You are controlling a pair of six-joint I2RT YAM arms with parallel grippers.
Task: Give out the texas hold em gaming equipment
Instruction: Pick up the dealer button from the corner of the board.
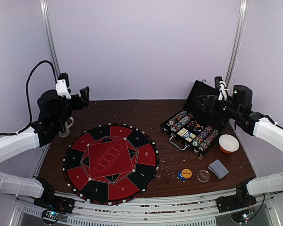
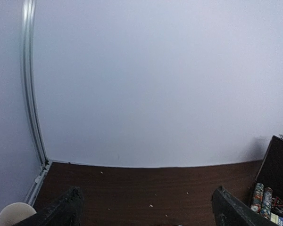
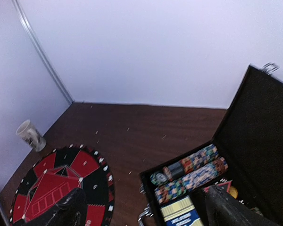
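Observation:
The open black case (image 1: pixel 194 129) holds rows of striped poker chips (image 1: pixel 178 120) and a boxed card deck (image 1: pixel 186 135); the chips (image 3: pixel 188 172) and the deck box (image 3: pixel 180 214) also show in the right wrist view. A yellow button disc (image 1: pixel 186 173) and a blue disc (image 1: pixel 180 175) lie in front of the case, beside a grey-blue card stack (image 1: pixel 219 168). My left gripper (image 1: pixel 83 95) is open and empty, raised at the far left. My right gripper (image 1: pixel 203 102) is open and empty, raised above the case's back.
The round red-and-black mat (image 1: pixel 111 162) lies at centre left. A white-and-orange bowl (image 1: pixel 228 143) and a small clear dish (image 1: pixel 203 176) sit on the right. A cup (image 2: pixel 15 214) stands at the far left corner. Small crumbs dot the brown table (image 1: pixel 146 113).

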